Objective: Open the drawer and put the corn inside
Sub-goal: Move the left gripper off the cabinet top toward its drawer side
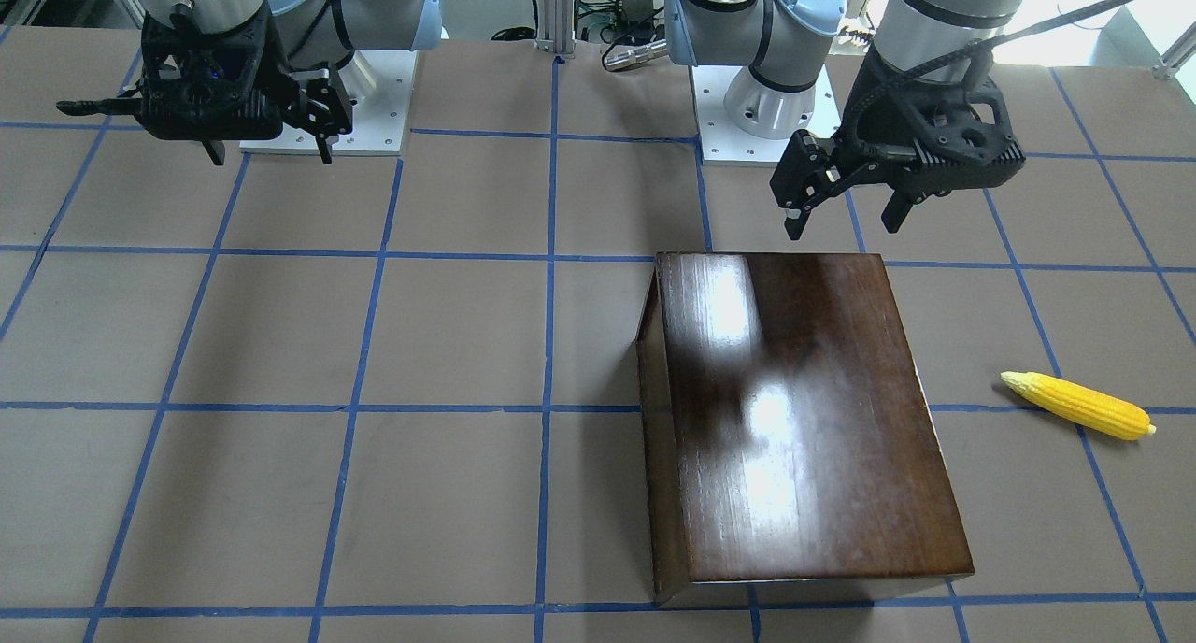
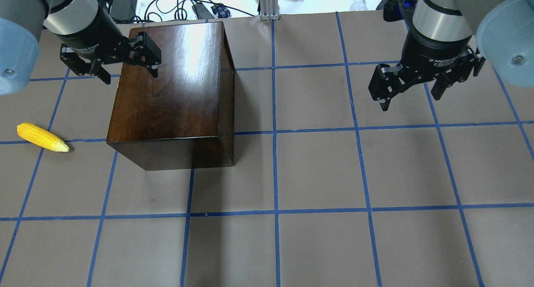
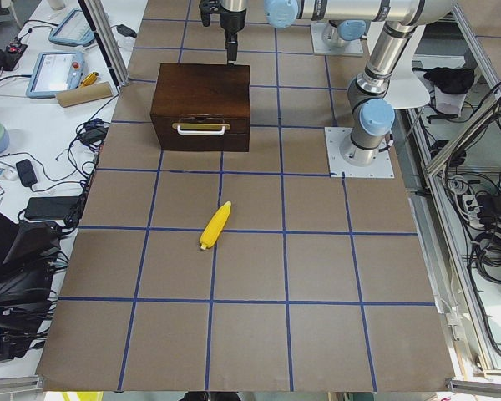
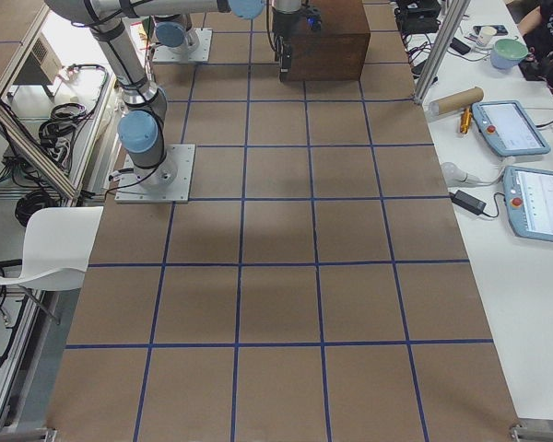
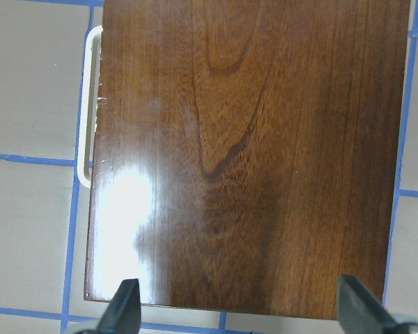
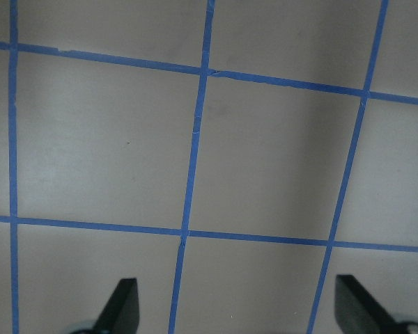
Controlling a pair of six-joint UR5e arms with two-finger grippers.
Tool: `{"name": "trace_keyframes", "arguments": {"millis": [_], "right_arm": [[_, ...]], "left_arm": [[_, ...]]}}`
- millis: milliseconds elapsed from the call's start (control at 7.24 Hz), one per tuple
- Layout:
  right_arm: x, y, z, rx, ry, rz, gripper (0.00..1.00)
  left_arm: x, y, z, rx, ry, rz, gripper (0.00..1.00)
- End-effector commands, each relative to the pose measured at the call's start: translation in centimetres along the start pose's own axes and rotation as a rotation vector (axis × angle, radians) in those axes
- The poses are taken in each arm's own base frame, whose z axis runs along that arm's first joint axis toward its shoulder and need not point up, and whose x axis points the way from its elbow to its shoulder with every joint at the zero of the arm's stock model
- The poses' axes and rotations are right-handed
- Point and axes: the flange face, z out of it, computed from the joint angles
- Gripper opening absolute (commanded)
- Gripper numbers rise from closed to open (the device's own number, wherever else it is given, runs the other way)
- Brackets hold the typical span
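I count one dark-brown wooden box (image 2: 171, 91), one drawer (image 3: 200, 135) in it, one corn (image 2: 41, 137) and two grippers. All of this is on the brown table (image 2: 317, 170) with blue tape lines.

The left gripper (image 2: 129, 73) hangs above the top of the box without touching it. Its two fingers are spread wide and there is nothing between them. In its wrist view the glossy lid fills almost the whole picture under the fingertips. The right gripper (image 2: 411, 100) hangs over bare table, well apart from the box. Its fingers are also spread wide and empty.

The corn lies flat on the table on the robot's left side of the box, well apart from it and lower than the left gripper. It is on a blue line, on the side where the drawer front looks out. No gripper touches it.

The drawer is closed, with its dark front panel flush with the box. A pale handle (image 3: 202, 127) runs along the front, and in the left wrist view it shows as a thin white loop (image 5: 90, 104) at the box's edge.

The corn is bright yellow, tapered to a point at one end, with a fine bumpy surface. It is much shorter than the box.
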Motion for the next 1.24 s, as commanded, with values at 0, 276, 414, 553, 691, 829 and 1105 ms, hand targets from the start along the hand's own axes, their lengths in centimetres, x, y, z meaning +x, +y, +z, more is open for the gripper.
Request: {"name": "trace_keyframes", "arguments": {"millis": [0,276,414,553,691,829,1105], "right_arm": [[0.0,0.0,-0.1,0.001,0.0,0.0,1.0],[0.0,0.0,0.0,0.0,0.001,0.0,1.0],[0.0,0.0,0.0,0.0,0.0,0.0,1.0],[0.0,0.0,-0.1,0.001,0.0,0.0,1.0],[0.0,0.0,-0.1,0.001,0.0,0.0,1.0],[0.0,0.0,-0.1,0.001,0.0,0.0,1.0],[0.0,0.0,-0.1,0.001,0.0,0.0,1.0]], "left_arm": [[0.0,0.1,-0.1,0.001,-0.003,-0.002,1.0],[0.0,0.0,-0.1,0.004,-0.004,-0.002,1.0],[-0.1,0.1,-0.1,0.002,-0.003,-0.003,1.0],[-0.5,-0.2,-0.1,0.002,-0.004,-0.011,1.0],[-1.1,-0.1,-0.5,0.008,-0.021,-0.019,1.0],[-3.7,-0.8,-0.6,0.012,-0.063,-0.054,1.0],[-10.1,-2.0,-0.7,0.003,-0.077,-0.036,1.0]]}}
